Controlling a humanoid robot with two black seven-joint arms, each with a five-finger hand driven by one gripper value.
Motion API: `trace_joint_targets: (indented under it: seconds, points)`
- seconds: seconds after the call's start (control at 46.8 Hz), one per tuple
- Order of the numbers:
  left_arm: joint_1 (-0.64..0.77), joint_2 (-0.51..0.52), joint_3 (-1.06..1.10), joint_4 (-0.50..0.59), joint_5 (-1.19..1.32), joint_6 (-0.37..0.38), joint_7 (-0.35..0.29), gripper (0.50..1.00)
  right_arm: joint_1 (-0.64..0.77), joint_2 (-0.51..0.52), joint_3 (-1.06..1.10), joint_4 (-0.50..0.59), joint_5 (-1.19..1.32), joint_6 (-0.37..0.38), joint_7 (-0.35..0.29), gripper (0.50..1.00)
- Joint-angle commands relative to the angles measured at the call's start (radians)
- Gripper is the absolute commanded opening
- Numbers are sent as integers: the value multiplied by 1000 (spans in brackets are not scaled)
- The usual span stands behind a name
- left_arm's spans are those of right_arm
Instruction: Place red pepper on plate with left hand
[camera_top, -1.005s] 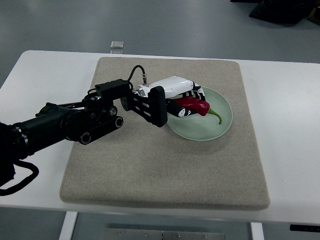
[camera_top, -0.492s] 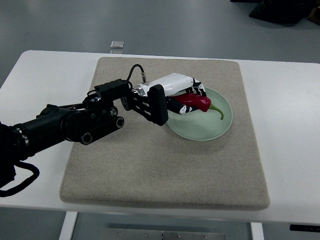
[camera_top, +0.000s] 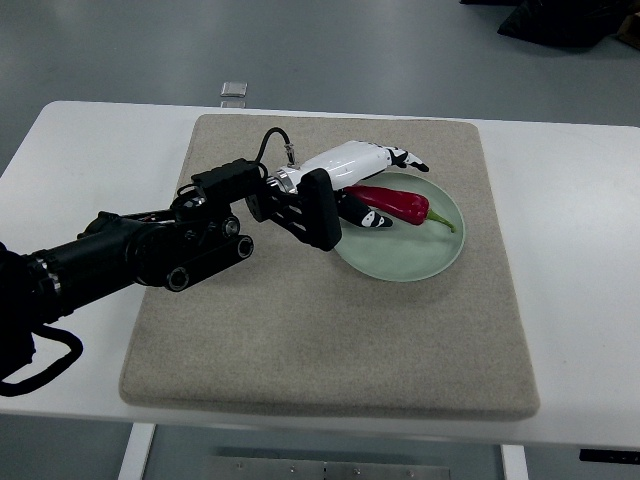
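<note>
A red pepper (camera_top: 392, 203) with a green stem lies on the pale green plate (camera_top: 420, 260), toward its far side. My left hand (camera_top: 372, 176) comes in from the left and hovers over the plate's left part, just above and beside the pepper. Its fingers (camera_top: 410, 160) are spread and hold nothing. The thumb (camera_top: 362, 213) points right, alongside the pepper's near side. The right arm is out of view.
The plate sits on a beige felt mat (camera_top: 330, 330) that covers most of a white table (camera_top: 570, 200). A small clear object (camera_top: 235, 91) stands at the table's far edge. The black left arm (camera_top: 140, 250) lies over the mat's left side.
The left hand opened and let go of the pepper, which now lies on the plate. The fingers lifted up and away from it.
</note>
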Motion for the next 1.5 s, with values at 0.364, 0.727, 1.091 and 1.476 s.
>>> trace_joint_targets:
  seconds: [0.364, 0.727, 1.091, 1.476]
  points:
    - [13, 6, -5, 40, -552, 75, -2, 994, 0, 0, 0, 0, 0, -1, 0, 932]
    - [59, 45, -167, 61, -739, 143, -5, 994, 0, 0, 0, 0, 0, 0, 0, 932]
    - [160, 66, -503, 75, -977, 130, -3, 994, 0, 0, 0, 0, 0, 0, 0, 932]
    - [228, 78, -658, 69, -1196, 89, -3, 1000, 0, 0, 0, 0, 0, -1, 0, 932]
